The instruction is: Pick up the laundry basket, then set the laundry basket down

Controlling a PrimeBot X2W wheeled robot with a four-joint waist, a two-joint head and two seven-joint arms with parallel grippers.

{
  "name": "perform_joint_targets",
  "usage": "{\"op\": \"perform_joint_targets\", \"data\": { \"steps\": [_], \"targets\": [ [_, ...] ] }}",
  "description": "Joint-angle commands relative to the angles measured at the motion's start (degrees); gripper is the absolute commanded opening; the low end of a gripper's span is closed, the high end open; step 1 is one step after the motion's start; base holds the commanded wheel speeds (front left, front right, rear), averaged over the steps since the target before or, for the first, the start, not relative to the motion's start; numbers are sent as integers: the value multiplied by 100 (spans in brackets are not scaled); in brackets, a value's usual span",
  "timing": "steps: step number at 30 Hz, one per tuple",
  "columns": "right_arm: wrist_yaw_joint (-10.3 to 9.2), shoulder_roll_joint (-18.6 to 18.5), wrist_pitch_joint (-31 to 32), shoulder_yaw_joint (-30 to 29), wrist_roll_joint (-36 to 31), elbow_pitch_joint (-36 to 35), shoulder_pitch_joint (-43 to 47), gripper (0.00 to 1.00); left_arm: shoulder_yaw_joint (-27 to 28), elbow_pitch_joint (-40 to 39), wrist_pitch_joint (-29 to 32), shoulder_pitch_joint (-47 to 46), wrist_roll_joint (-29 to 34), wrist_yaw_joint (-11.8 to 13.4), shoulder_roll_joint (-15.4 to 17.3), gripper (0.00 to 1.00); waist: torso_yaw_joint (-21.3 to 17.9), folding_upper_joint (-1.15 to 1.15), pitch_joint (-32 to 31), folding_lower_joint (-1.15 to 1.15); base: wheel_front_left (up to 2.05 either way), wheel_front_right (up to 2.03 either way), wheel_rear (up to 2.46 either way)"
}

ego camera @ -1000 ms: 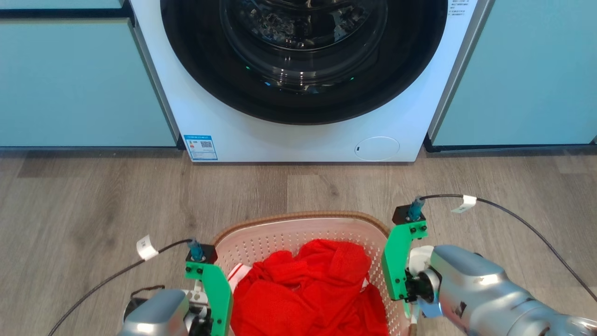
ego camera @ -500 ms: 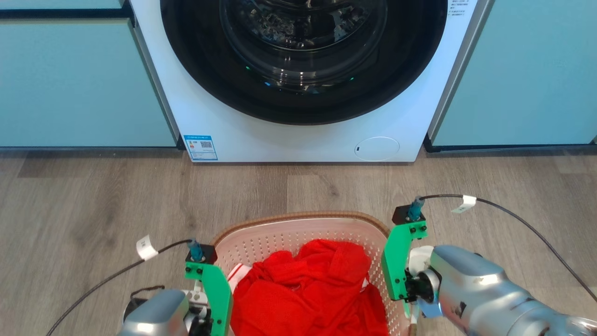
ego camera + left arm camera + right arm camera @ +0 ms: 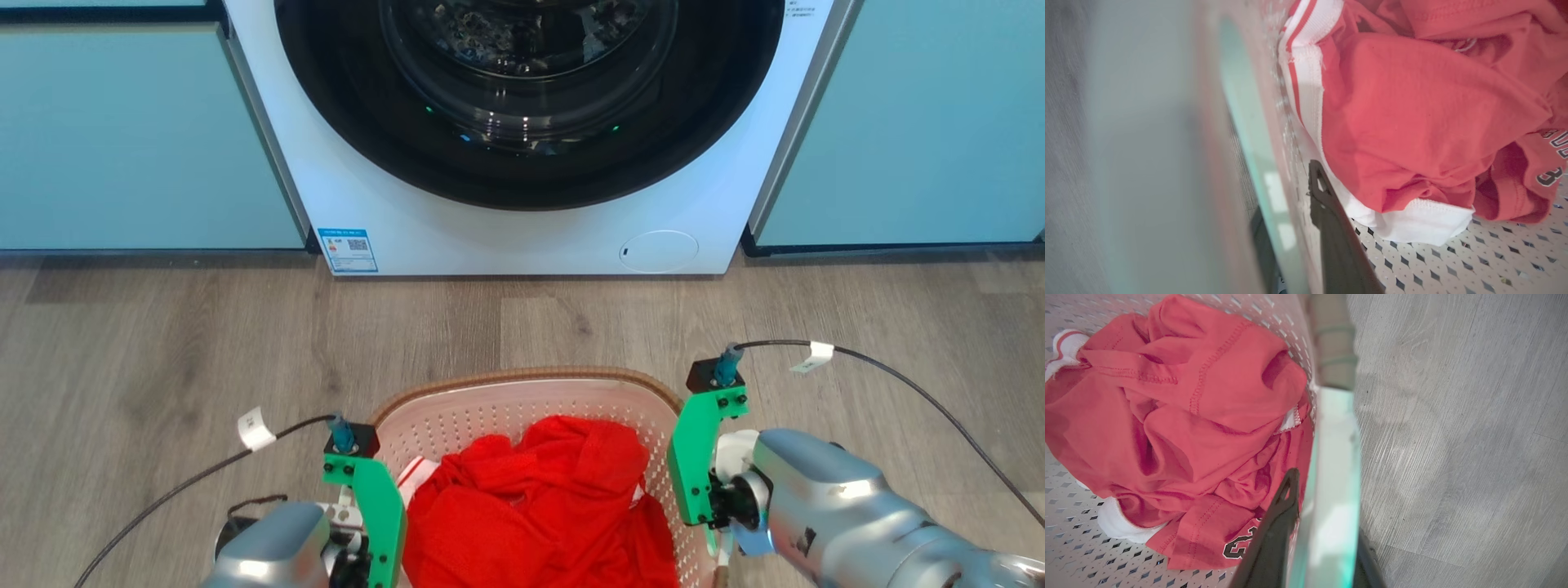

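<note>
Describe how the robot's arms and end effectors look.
The left forearm and right forearm are rounded silver-grey shells. Each wrist carries a bright green bracket topped by a black block, teal plug and black cable with a white tag. The left end effector and right end effector have long dark fingers.

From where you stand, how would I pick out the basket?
Find the white washing machine between pale blue cabinets. In front of it, over the wooden floor, is the laundry basket. It is white with small holes, brown-rimmed, holding red clothes.
</note>
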Motion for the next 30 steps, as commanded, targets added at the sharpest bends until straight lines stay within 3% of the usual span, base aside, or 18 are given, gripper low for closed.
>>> {"op": "perform_joint_targets", "data": {
  "steps": [1, 11, 21, 30],
  "targets": [
    [42, -7, -116, -33, -16, -105, -297, 0, -53, -46, -28, -287, 44, -94, 67, 0, -5, 0, 23, 0, 0, 0, 0],
    [42, -48, -268, -32, -73, -119, -421, 0, -90, 1, -210, -502, 17, -94, 26, 0, -75, 0, 581, 0, 0, 0, 0],
    [42, -98, -736, -44, -100, -197, -770, 0, -112, 177, -601, -1001, 116, -94, -53, 0, -267, 0, 1703, 0, 0, 0, 0],
    [42, -215, -1554, -61, -211, -165, -1233, 0, -60, 277, -1140, -1646, 193, -63, -150, 0, -340, 0, 2965, 0, 0, 0, 0]
  ]
}}
